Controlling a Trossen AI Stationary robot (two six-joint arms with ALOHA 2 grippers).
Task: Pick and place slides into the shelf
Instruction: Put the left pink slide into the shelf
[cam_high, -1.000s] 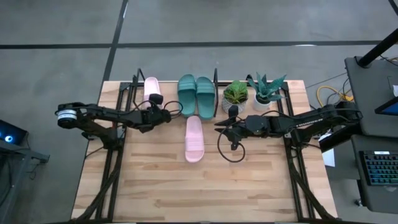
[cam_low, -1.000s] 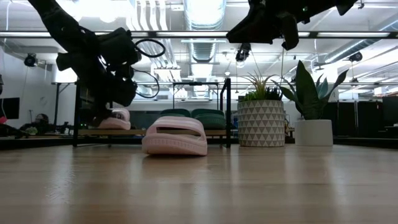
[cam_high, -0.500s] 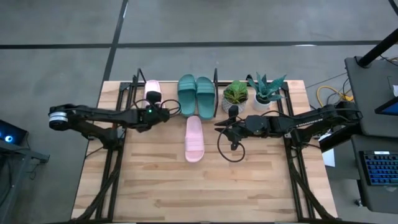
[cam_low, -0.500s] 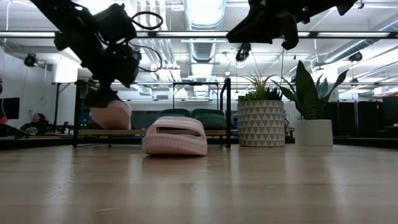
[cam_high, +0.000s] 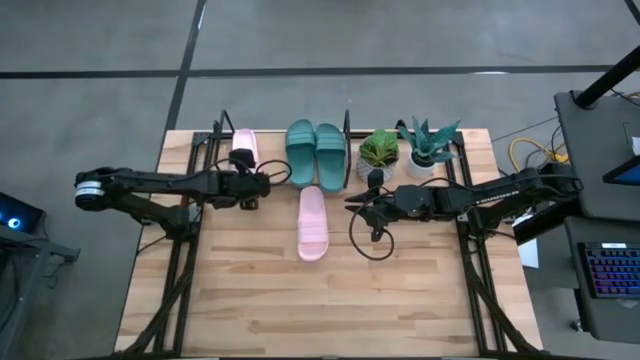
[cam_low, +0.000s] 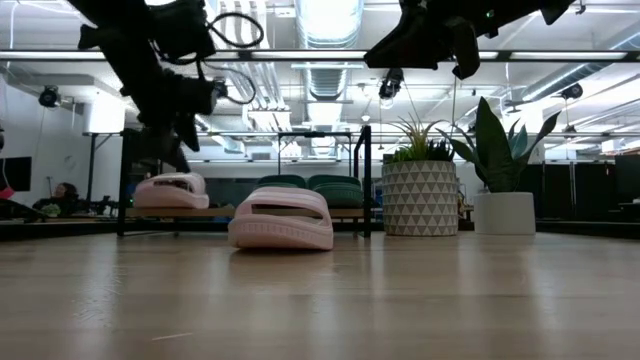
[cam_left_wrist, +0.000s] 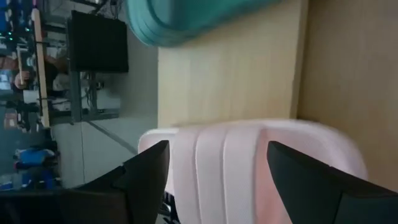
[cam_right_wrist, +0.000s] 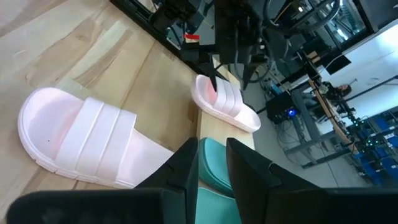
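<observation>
One pale pink slide (cam_high: 244, 148) lies flat on the shelf (cam_high: 271, 158) at its left end, sole on the wooden board, also in the low view (cam_low: 170, 192). Two teal slides (cam_high: 315, 151) lie beside it on the board. The second pink slide (cam_high: 313, 222) rests on the table in front of the shelf. My left gripper (cam_high: 251, 185) hovers open just above the near end of the shelved pink slide (cam_left_wrist: 249, 168), fingers on either side of its strap, apart from it. My right gripper (cam_high: 358, 205) hangs still, narrowly open, right of the table slide (cam_right_wrist: 87, 134).
Two potted plants (cam_high: 379, 150) (cam_high: 430, 145) stand on the table right of the shelf, close to my right arm. Thin black shelf posts (cam_low: 122, 180) rise around the board. Bare wooden tabletop (cam_high: 300, 300) stretches toward the near edge.
My left gripper has drawn back toward the table's near edge and risen. The pink slide it carried, tilted with its near end raised half a second ago, now lies flat on the shelf's left end, and the gripper no longer touches it.
</observation>
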